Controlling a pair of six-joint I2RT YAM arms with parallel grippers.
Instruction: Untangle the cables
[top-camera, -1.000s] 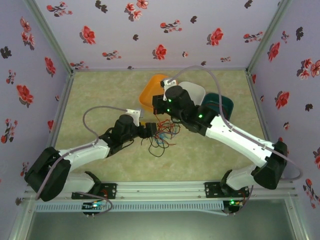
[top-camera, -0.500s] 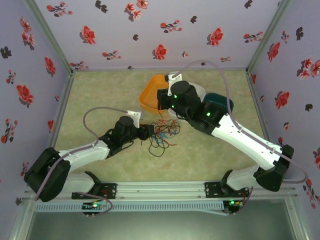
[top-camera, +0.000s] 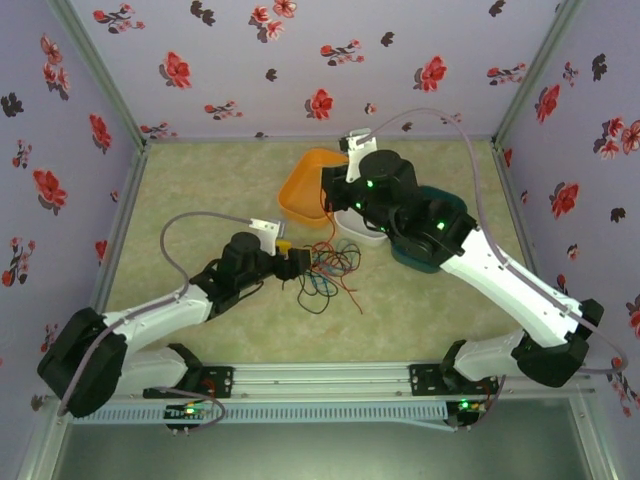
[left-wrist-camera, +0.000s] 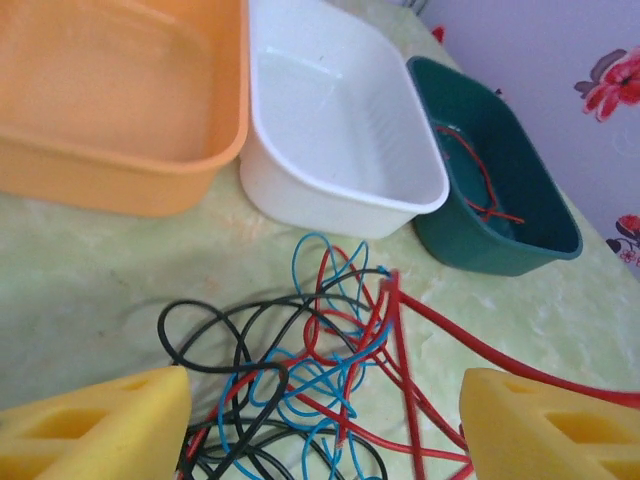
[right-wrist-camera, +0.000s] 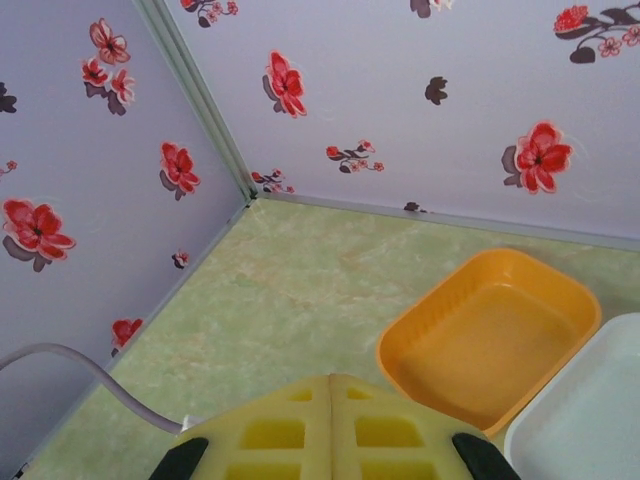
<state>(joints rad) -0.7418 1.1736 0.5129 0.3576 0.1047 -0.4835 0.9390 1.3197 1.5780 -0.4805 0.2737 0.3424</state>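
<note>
While a start seems to have been made, most of the job looks unfinished. Seen from the left wrist, the left gripper (left-wrist-camera: 325, 400) stands open, its two yellow fingers (left-wrist-camera: 105, 425) wide apart and clamping nothing. Between and just ahead of them lies the knot of thin, flexible red, black and blue cables (left-wrist-camera: 320, 360), with loops of all three colours crossing one another on the pale green table (left-wrist-camera: 80, 270). One red strand runs out of the knot past the gripper's right finger.

Beyond the knot, three trays sit in a row. A shallow orange plastic tray (left-wrist-camera: 120, 110) is ahead and to the left, a white plastic tray (left-wrist-camera: 340, 130) is straight ahead, and a dark green plastic tray (left-wrist-camera: 500, 190) is ahead and to the right. A length of red wire (left-wrist-camera: 478, 175) lies inside the green tray, while the other two look bare. By my reading, one piece is sorted and the rest needs pulling apart.

The right gripper (right-wrist-camera: 331, 385) is closed, its fingers pressed flat together with a red wire held between them. The orange tray lies below and ahead of it.

Compared with a second ago, in the overhead view the right arm has swung away from the knot toward the far trays, covering more of the green tray. The left gripper stays beside the knot, whose red strands now trail farther out.
</note>
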